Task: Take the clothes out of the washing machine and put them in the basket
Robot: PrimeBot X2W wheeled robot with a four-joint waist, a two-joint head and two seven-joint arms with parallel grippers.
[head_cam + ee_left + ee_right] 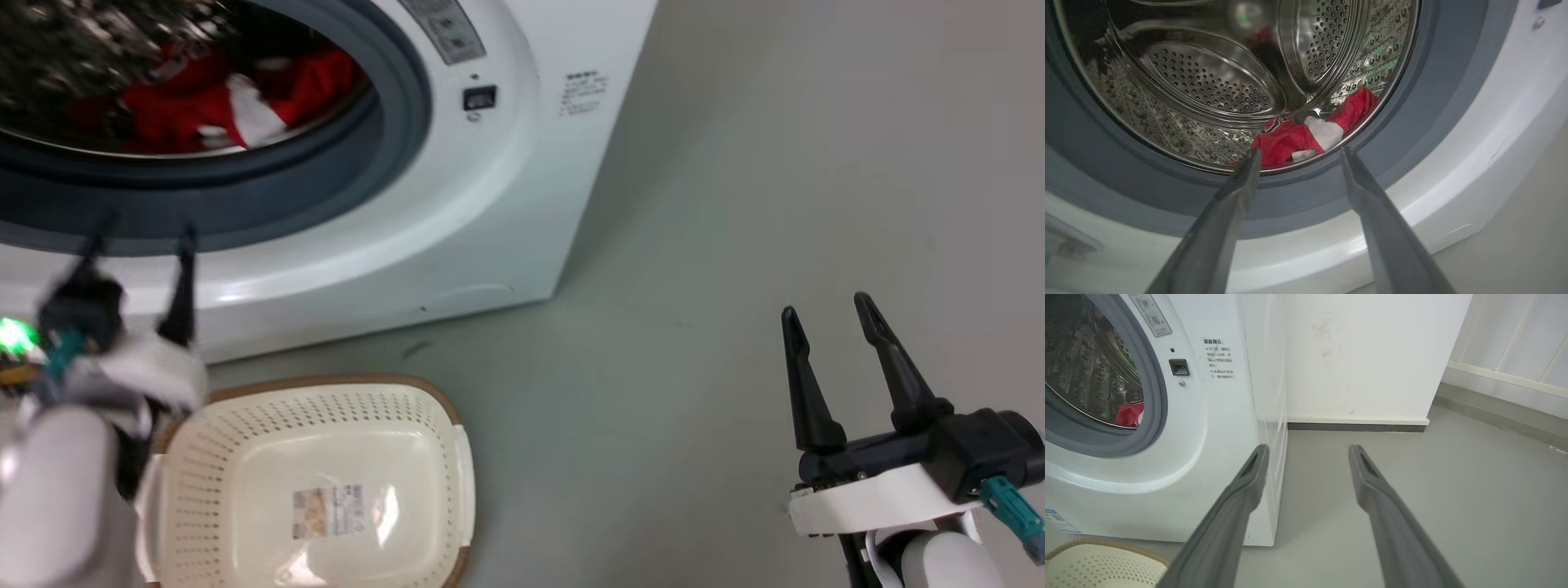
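**Clothes** (1298,139): a red heap with a white panel. It sits low in the drum (1208,81) of the machine (490,204), at the front, just behind the grey seal (1433,102). Its long axis runs across the drum floor and climbs to the right in my left wrist view, so it lies crosswise to the gap between my left fingers.

**Left pincer** (140,238): fingers spread, holding nothing. It is outside the port, with its tips about level with the lower seal. The clothes lie straight ahead along the fingers, a little beyond the tips and not touching them. The seal's lip stands between.

**Right pincer** (826,306): fingers likewise spread, holding nothing. It is over the floor (735,204) off the machine's right corner, well apart from the port. My left arm is plainly the nearer.

**Basket** (326,382): on the floor in front of the machine, beside my left forearm. There is no garment in it.

**Judgement:** the reach should go forward over the lip, then down into the heap. A flat approach would likely catch the seal. As spread, my left fingers bracket the middle of the heap, near the white panel.
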